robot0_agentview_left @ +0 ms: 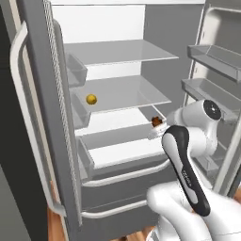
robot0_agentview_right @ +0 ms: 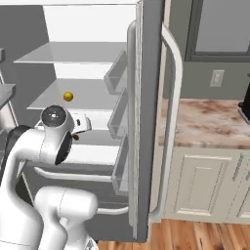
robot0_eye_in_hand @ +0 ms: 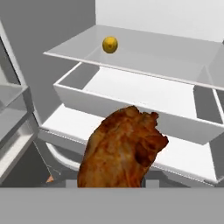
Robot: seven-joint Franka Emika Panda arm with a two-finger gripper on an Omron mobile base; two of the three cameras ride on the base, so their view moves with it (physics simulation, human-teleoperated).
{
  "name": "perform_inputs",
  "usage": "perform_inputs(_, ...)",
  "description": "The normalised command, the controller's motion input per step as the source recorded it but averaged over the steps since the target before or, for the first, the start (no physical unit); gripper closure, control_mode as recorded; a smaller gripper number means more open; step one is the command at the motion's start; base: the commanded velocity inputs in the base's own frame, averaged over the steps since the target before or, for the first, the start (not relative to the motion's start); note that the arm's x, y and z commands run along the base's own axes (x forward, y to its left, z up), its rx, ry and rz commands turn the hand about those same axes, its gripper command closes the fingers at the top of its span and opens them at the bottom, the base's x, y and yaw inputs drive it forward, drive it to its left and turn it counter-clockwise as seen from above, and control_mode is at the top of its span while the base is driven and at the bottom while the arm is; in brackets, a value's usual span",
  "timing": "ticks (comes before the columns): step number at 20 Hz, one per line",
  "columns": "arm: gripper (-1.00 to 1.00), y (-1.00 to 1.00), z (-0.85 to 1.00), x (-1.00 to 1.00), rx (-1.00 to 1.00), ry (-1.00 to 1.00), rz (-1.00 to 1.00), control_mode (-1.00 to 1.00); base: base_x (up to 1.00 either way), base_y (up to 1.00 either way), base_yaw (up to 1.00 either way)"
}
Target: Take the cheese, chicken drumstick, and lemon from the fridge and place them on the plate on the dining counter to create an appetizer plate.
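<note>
Open fridge (robot0_agentview_left: 141, 28), white inside, with grey shelves and door bins.
Drumstick (robot0_eye_in_hand: 122, 151) is clamped in the tool (robot0_agentview_left: 156, 123), held in front of the drawer at 6 o'clock in the hand view; lemon (robot0_agentview_left: 91, 99) rests on the middle shelf (robot0_agentview_left: 127, 92), at 12 o'clock from the drumstick and well apart from it.

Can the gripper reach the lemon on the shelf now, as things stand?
Probably not yet. The gripper seems to hold the chicken drumstick, so it is occupied. The lemon lies in the open on its shelf, nothing blocking it.
</note>
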Motion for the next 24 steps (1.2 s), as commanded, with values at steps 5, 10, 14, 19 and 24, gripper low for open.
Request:
perform_inputs(5, 1.0, 0.0, 0.0, 0.0, 0.0, 0.0, 0.0, 1.0, -0.83, 0.34, 0.01)
perform_inputs(10, 1.0, 0.0, 0.0, 0.0, 0.0, 0.0, 0.0, 1.0, -0.69, 0.49, 0.21)
perform_inputs(14, 1.0, 0.0, 0.0, 0.0, 0.0, 0.0, 0.0, 1.0, -0.27, 0.21, 0.53)
perform_inputs(19, 1.0, 0.0, 0.0, 0.0, 0.0, 0.0, 0.0, 1.0, -0.14, 0.0, 0.72)
perform_inputs(24, 1.0, 0.0, 0.0, 0.0, 0.0, 0.0, 0.0, 1.0, -0.04, 0.06, 0.78)
